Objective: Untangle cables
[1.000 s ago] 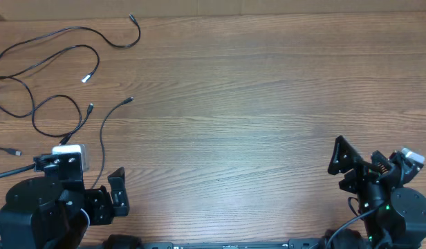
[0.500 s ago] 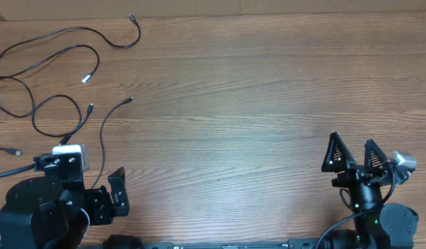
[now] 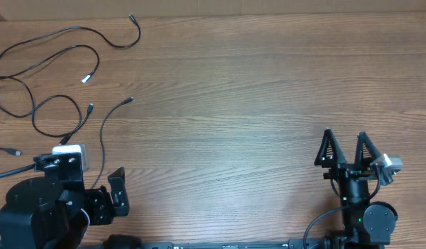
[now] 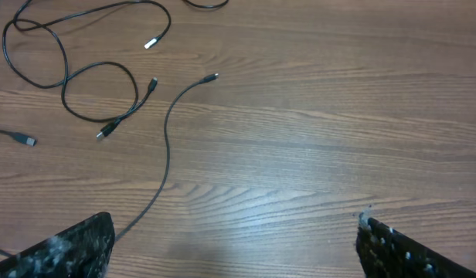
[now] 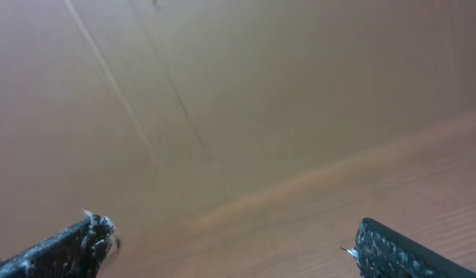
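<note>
The right gripper [image 3: 344, 140] has swung to face up the brown wooden table [image 3: 234, 104], jaws apart and empty — so is the left gripper [image 4: 230, 259]. The thin black flexible cables [image 4: 168, 147] lie looped at far left — light, limp, probably best pinched near a plug.

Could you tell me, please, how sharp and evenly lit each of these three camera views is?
Overhead: evenly lit and sharp, only a faint pale sheen on the brown wooden table. Left wrist: crisp on the thin black cables and the grain, no harsh shadows. Right wrist: soft and hazy past the open right tool, showing plain brown surfaces with little detail.
</note>
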